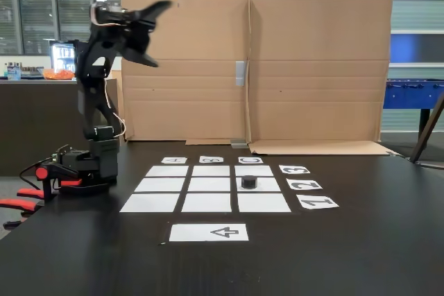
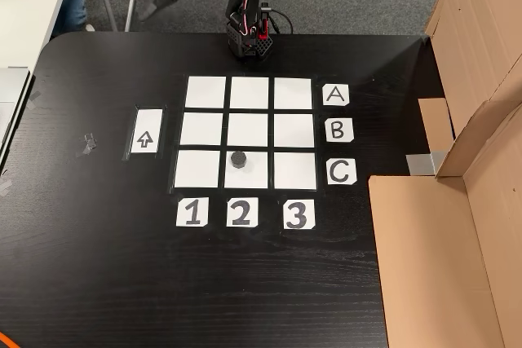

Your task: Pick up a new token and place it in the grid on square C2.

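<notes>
We judge placement done: the token (image 2: 238, 159) sits on square C2 (image 2: 247, 170), in the grid (image 2: 205, 92) where row C meets column 2. The gripper (image 1: 154, 32) hangs high above the arm's base, well apart from the token, jaws spread wide, empty. Labels read A, B, C and 1, 2, 3; an arrow sheet (image 2: 146, 131) lies beside the grid.
</notes>
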Motion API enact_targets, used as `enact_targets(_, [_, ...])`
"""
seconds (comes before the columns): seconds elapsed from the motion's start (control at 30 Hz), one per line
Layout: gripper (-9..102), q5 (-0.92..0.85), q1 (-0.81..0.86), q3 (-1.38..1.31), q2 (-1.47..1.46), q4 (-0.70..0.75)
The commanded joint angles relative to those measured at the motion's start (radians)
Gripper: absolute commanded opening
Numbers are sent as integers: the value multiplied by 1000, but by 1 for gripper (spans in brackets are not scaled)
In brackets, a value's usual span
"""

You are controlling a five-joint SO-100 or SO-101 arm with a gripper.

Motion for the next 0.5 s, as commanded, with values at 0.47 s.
enact_targets(0.47, [23, -8, 285, 583, 518, -121])
